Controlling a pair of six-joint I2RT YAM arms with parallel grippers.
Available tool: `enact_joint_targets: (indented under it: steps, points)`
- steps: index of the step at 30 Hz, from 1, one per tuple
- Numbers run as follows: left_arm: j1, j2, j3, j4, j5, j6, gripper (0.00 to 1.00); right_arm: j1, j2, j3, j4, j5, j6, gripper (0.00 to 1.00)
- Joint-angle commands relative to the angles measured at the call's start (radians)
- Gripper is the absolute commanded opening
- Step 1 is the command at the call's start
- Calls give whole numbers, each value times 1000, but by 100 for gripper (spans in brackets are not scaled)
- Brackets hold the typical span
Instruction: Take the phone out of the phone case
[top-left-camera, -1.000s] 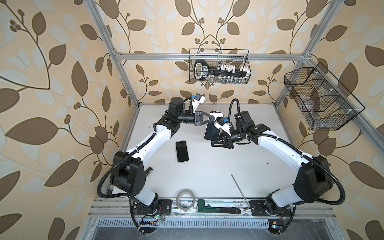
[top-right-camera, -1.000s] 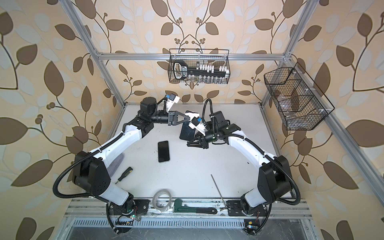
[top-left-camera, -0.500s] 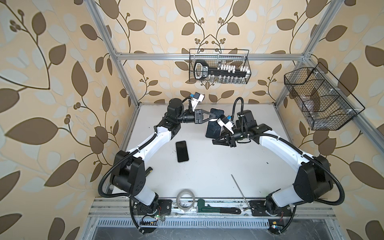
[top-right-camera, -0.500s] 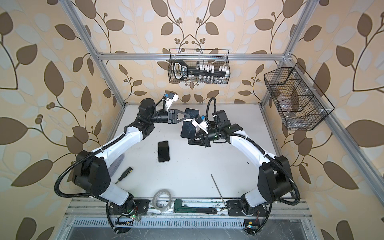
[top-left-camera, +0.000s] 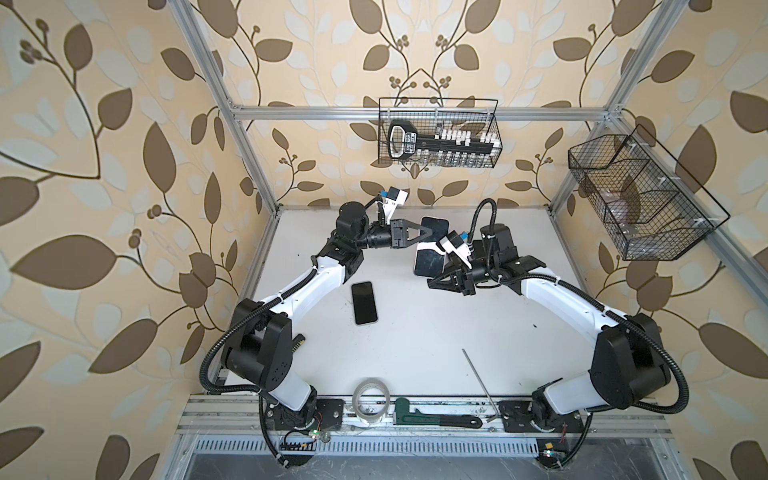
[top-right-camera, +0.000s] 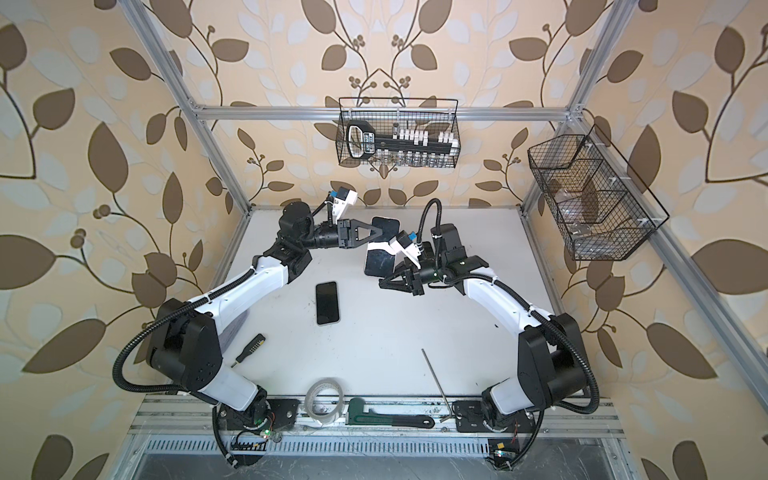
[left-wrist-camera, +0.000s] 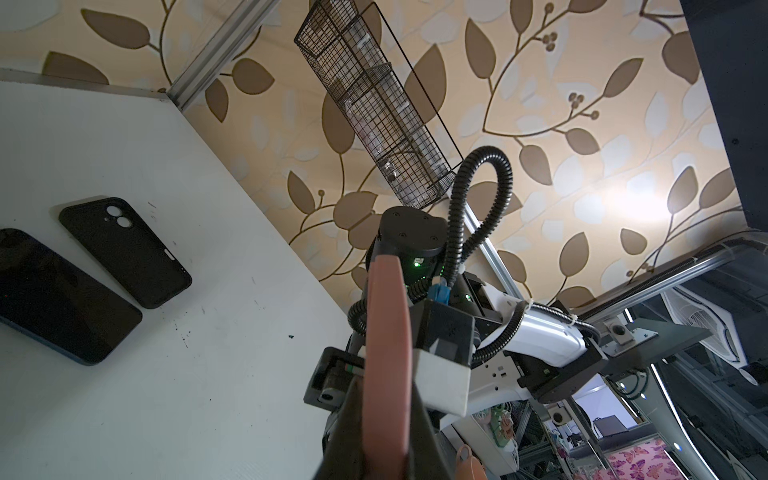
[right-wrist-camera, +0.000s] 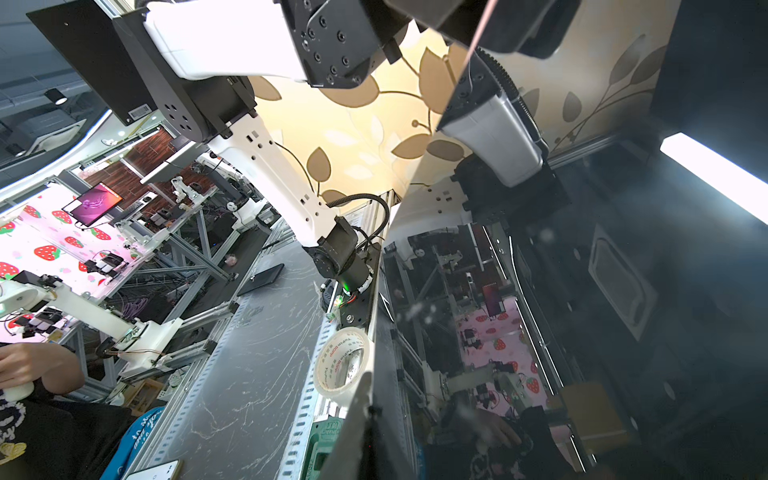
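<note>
A phone in a salmon-pink phone case (left-wrist-camera: 386, 353) hangs above the back of the table, held between both grippers. My left gripper (left-wrist-camera: 386, 419) is shut on one end of the case; in both top views it points right (top-left-camera: 422, 232) (top-right-camera: 376, 237). The phone's glossy dark face (right-wrist-camera: 582, 291) fills much of the right wrist view, running out from my right gripper (right-wrist-camera: 374, 424), which is shut on its other end (top-left-camera: 434, 283) (top-right-camera: 384, 284). From above, the held phone's dark face shows plainly, with a white reflection across it.
Under the grippers lie an empty black case (top-left-camera: 436, 224) (left-wrist-camera: 124, 249) and a dark phone (top-left-camera: 428, 262) (left-wrist-camera: 62, 295). Another black phone (top-left-camera: 364, 302) lies mid-table. Tape roll (top-left-camera: 371, 401), green wrench (top-left-camera: 436, 419) and metal rod (top-left-camera: 478, 382) are at the front. Wire baskets (top-left-camera: 438, 133) (top-left-camera: 640, 199) hang on the walls.
The right wrist has shifted a little to the right and back, and the white reflection on the held phone has moved. The left arm has hardly moved. Both grips hold.
</note>
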Motion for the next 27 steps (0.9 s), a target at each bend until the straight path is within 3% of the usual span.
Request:
enact_joint_targets:
  steps: [1, 8, 14, 19, 23, 27]
  points:
    - [-3, -23, 31, 103, -57, -132, 0, -12, -4, -27, 6, 90, -36, 14]
    - [-3, -24, 23, 105, -57, -132, 0, -19, -4, -22, 3, 79, -37, 17]
    - [-3, -30, 24, 106, -55, -136, 0, -18, 5, -19, 6, 71, -35, 9]
    - [-3, -40, 22, 35, -51, -71, 0, -16, 4, -2, -47, 53, -73, 33]
    - [-3, -38, 34, -42, -47, 4, 0, -16, -15, 20, -147, 47, -138, 36]
    - [-3, -32, 41, -39, -36, 0, 0, -16, -23, 39, -175, 53, -149, 36]
